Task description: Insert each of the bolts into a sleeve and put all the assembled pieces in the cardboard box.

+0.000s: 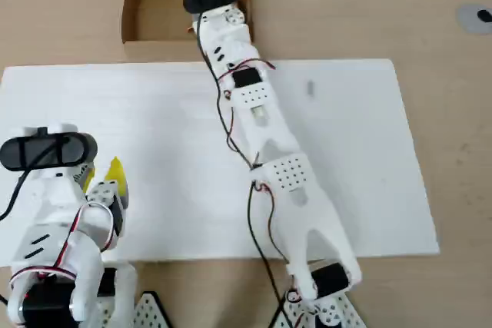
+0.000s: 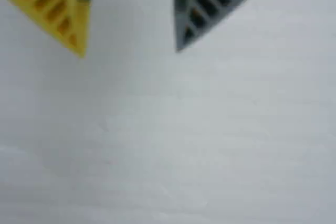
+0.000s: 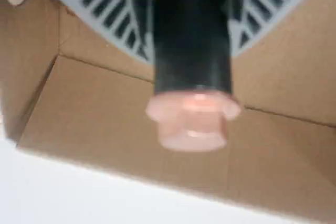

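Cardboard box (image 1: 161, 50) on tan table (image 1: 453, 113), behind white sheet (image 1: 154, 128).

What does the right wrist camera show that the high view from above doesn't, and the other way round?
Right wrist view: a black sleeve clamped in the right end effector, with a pink bolt poking out of its end.

High view: both arms laid out over the table, and the left end effector, with its yellow finger, above the white sheet.

Both: the cardboard box, with the right arm stretched over it.
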